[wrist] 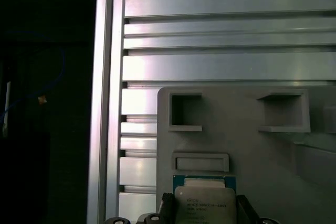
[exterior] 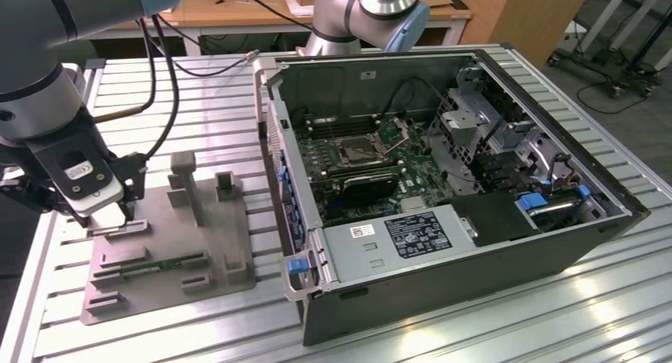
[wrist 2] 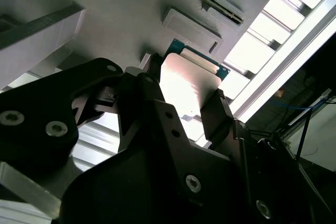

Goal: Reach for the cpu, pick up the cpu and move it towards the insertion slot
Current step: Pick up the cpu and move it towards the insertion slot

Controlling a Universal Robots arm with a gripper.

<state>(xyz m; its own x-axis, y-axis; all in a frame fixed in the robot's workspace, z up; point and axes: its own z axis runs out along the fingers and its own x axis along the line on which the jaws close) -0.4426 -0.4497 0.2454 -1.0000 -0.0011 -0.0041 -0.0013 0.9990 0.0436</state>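
1. Position. My gripper [exterior: 108, 215] is hanging at the lower left of the exterior view, at the end of the arm [exterior: 42, 87]. It is sitting low over the left edge of the grey tray [exterior: 204, 257]. The tray is lying flat on the slatted aluminium table [exterior: 189, 87].

2. Jaw state. I am gripping the cpu [wrist 2: 189, 85]. In both wrist views my two dark fingers [wrist 2: 216, 109] are pressing against two opposite edges of it, so my jaws are standing narrow, at the chip's own width. Its silvery lid is facing the cameras between the fingers, and a thin green rim is showing along its far edge.

3. Location of the cpu. In the first wrist view the cpu is sitting over the tray surface, just beside a shallow rectangular recess [wrist: 200, 162]. Two deeper square pockets [wrist: 185, 111] are lying beyond that. I cannot tell whether the chip is resting on the tray or hanging just clear of it.

4. Location of the insertion slot [exterior: 357, 152]. It is lying well apart from me, near the centre of the exterior view, on the green board [exterior: 420, 182] inside the open computer case [exterior: 452, 288].

5. Other items. A green memory stick [exterior: 157, 264] is lying in a tray groove near my gripper, lower in the frame. Grey upright posts [exterior: 184, 174] are standing on the tray, towards the exterior view's right of me.
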